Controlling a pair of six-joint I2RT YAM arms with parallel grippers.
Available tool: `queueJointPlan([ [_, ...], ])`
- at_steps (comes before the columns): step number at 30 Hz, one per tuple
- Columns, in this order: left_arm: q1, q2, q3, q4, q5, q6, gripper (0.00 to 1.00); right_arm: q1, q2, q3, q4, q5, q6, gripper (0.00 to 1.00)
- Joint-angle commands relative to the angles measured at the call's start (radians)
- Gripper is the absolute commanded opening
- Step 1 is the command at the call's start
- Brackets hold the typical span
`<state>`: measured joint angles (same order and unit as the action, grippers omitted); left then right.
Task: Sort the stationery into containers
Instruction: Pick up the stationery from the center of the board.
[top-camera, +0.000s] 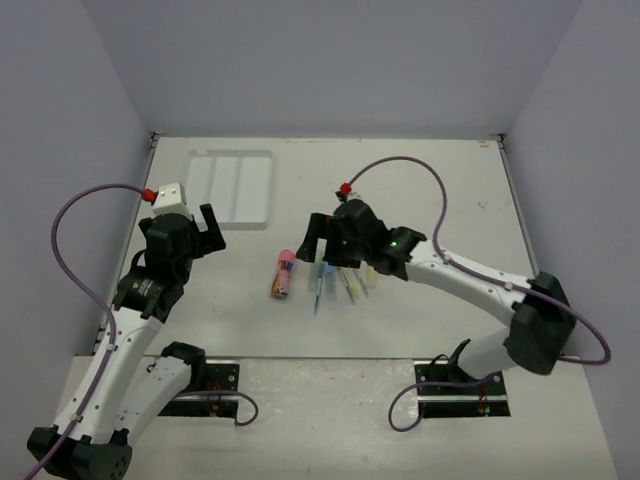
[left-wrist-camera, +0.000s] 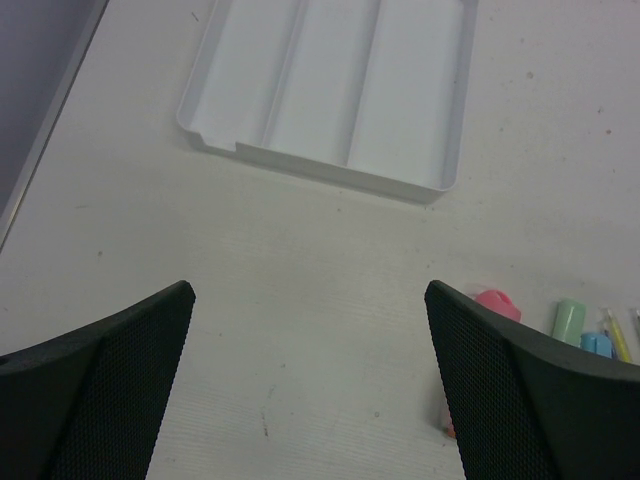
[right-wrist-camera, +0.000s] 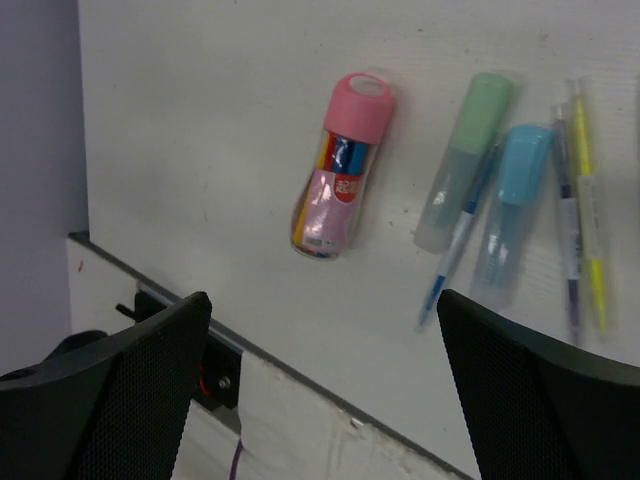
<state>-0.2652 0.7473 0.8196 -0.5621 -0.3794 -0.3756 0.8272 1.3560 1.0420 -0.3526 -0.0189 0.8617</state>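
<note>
The stationery lies in a loose row mid-table: a pink-capped tube (top-camera: 283, 273) (right-wrist-camera: 340, 180), a green highlighter (right-wrist-camera: 465, 160), a blue highlighter (right-wrist-camera: 510, 210), a thin blue pen (right-wrist-camera: 455, 250) and a yellow pen (right-wrist-camera: 588, 210). My right gripper (top-camera: 322, 245) (right-wrist-camera: 322, 298) hovers open just above and behind them, holding nothing. The white divided tray (top-camera: 232, 187) (left-wrist-camera: 330, 170) sits at the back left, with nothing in the compartments I can see. My left gripper (top-camera: 205, 232) (left-wrist-camera: 308, 290) hangs open over bare table in front of the tray. The tube's pink cap (left-wrist-camera: 497, 302) peeks out beside its right finger.
Grey walls enclose the table on three sides. The table's front edge (right-wrist-camera: 300, 370) and the left arm's base plate (top-camera: 200, 385) lie close below the stationery. A purple cable (top-camera: 430, 175) loops over the right arm.
</note>
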Motion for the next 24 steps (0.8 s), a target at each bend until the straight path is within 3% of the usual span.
queueJointPlan([
  [1,0.014,0.003,-0.007,0.030,0.016,0.007,1.00,0.125,0.241,0.253,-0.062,0.241,0.116,0.93],
  [4,0.014,0.001,-0.010,0.031,0.023,0.009,1.00,0.174,0.423,0.365,-0.138,0.302,0.130,0.85],
  [8,0.014,-0.002,-0.010,0.034,0.035,0.011,1.00,0.219,0.550,0.474,-0.216,0.366,0.146,0.80],
  [24,0.015,-0.003,-0.009,0.038,0.051,0.015,1.00,0.260,0.757,0.524,-0.247,0.367,0.186,0.65],
])
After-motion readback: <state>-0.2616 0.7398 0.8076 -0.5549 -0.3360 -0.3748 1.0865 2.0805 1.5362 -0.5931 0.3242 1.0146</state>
